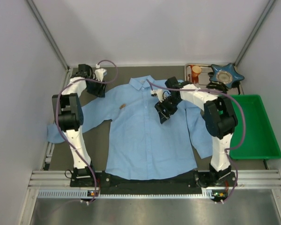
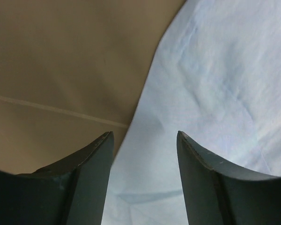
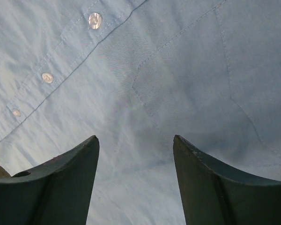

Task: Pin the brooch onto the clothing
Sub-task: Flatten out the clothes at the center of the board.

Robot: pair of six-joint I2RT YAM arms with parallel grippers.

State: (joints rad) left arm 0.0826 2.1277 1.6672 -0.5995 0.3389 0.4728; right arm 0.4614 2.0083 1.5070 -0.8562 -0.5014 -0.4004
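The clothing (image 1: 145,136) lies under both pincers, right gripper (image 3: 136,140) apart and empty over the chest pocket (image 3: 187,93), left gripper (image 2: 143,137) apart at its shoulder edge, spread flat on the table (image 2: 61,61), soft and limp, so we'd pinch fabric beside the brooch (image 1: 122,106).

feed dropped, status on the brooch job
Left gripper open, empty, at shirt edge. Right gripper open over chest pocket. Small brown item, maybe brooch, on shirt. Nothing blocking.
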